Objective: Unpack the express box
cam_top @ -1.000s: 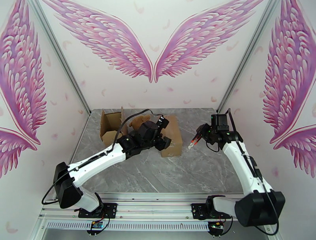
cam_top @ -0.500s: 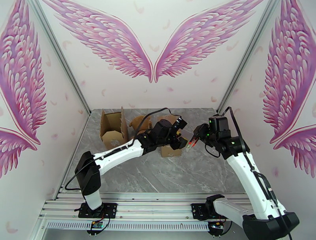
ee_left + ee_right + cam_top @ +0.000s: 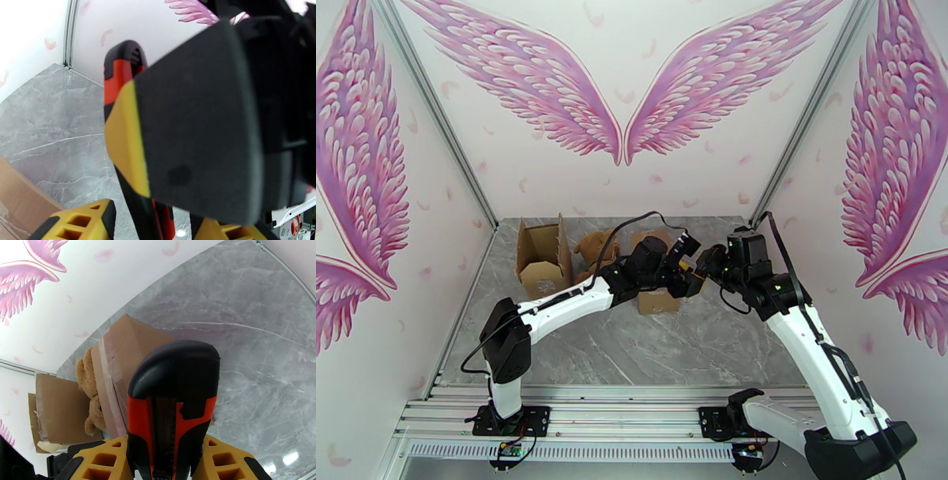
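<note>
**Handover before the cut**

On the table [image 3: 632,355] the taped box [image 3: 660,300] sits unopened (tape intact). Beside it the right gripper [image 3: 172,461] clamps the knife [image 3: 173,398], so the left gripper [image 3: 152,227], jaws apart around it, can likely take it.

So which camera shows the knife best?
Right wrist: the knife sits close up in the right tool. Left wrist shows it half hidden behind a black part; from the top, too small to tell.
</note>
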